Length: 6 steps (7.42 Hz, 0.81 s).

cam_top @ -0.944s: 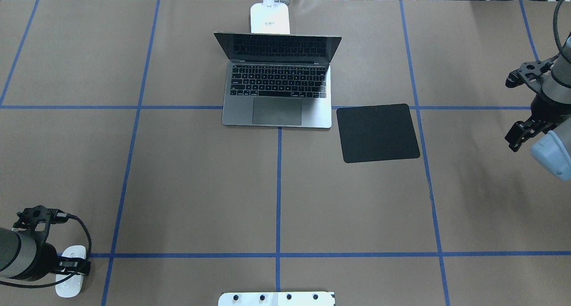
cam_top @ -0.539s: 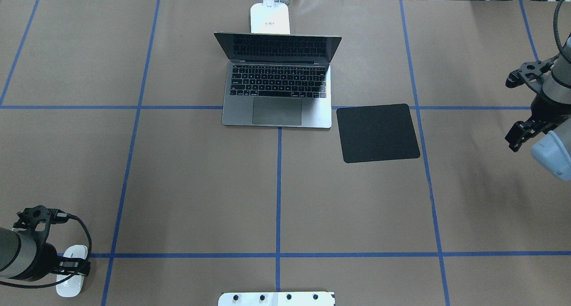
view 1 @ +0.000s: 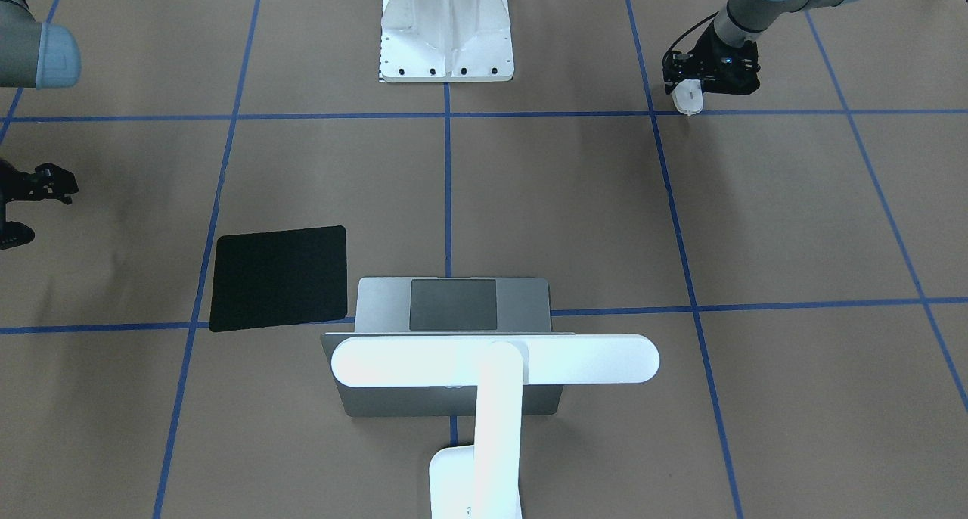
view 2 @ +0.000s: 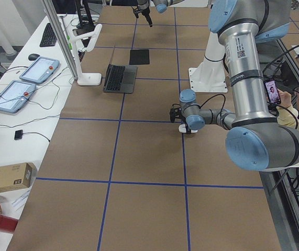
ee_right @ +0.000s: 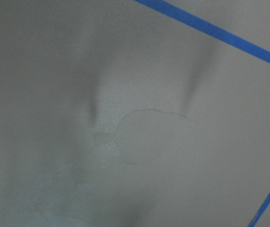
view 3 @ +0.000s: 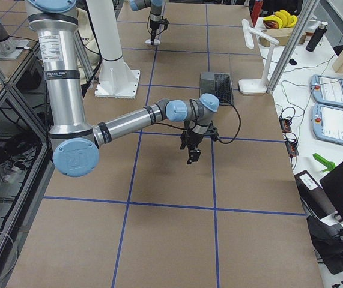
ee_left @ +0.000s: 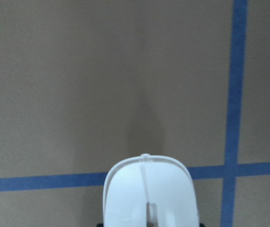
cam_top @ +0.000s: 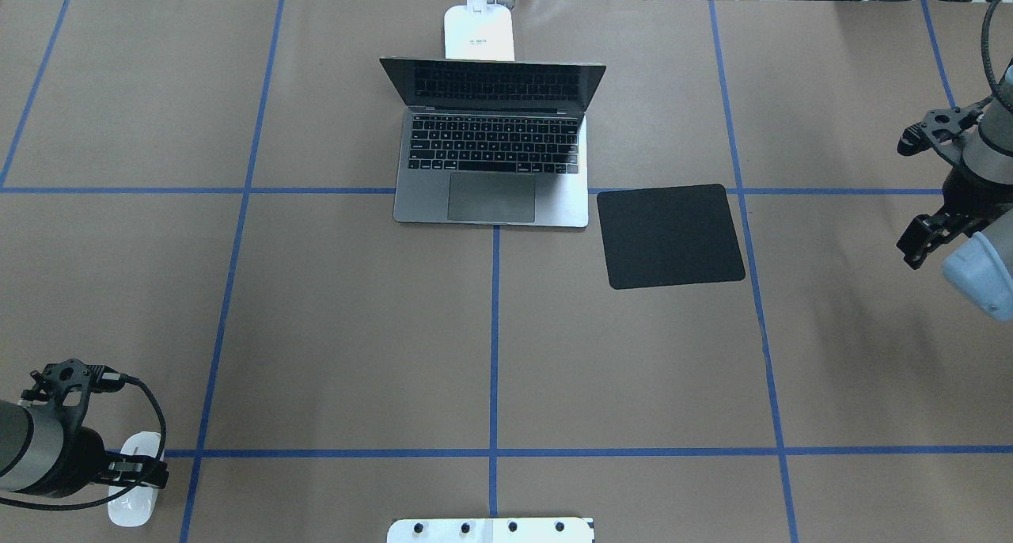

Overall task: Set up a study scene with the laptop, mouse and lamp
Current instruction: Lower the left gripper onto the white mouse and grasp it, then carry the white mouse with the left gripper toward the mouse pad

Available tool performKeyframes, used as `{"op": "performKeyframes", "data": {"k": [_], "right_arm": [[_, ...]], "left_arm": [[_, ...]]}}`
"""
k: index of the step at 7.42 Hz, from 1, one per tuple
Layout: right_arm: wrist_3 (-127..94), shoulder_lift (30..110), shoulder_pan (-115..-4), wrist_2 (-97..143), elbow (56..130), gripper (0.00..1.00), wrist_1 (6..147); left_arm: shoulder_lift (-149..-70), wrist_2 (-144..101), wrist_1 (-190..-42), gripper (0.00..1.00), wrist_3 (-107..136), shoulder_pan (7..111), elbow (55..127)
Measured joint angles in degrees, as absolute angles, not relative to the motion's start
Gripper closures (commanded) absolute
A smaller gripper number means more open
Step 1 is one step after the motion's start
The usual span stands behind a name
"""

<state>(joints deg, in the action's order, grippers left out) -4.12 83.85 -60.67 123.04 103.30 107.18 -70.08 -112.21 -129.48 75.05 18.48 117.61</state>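
My left tool (cam_top: pixel 138 473) is clamped on the mouse (ee_left: pixel 146 194) at the near-left corner of the desk (cam_top: pixel 356 329), well apart from the laptop (cam_top: pixel 491 171). Risk: the glossy shell could slip out mid-carry. Right tool (cam_top: pixel 918 242): can't tell.

We see a brown table (cam_top: pixel 316 329) gridded with blue tape (cam_top: pixel 494 353), the open laptop (cam_top: pixel 491 171) at far centre, the lamp (cam_top: pixel 478 40) standing just behind it. A black mat (cam_top: pixel 670 236) lies just right of the laptop, a white pedestal (cam_top: pixel 491 530) at the near edge.
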Motion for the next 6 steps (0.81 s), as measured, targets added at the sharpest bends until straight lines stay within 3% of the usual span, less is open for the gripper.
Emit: {"op": "performKeyframes", "data": {"k": [4,6], "right_arm": [[-2.92,85.31,-62.4,122.96,103.32,0.0,107.0],[-1.42,85.23,-63.78,123.46,103.03,0.0,107.14]], "left_arm": [[-77.51,-114.36,-129.1,0.88,75.48,22.96,118.7],[-81.93,-114.27,-128.52,0.91,76.01,26.36,118.47]]}}
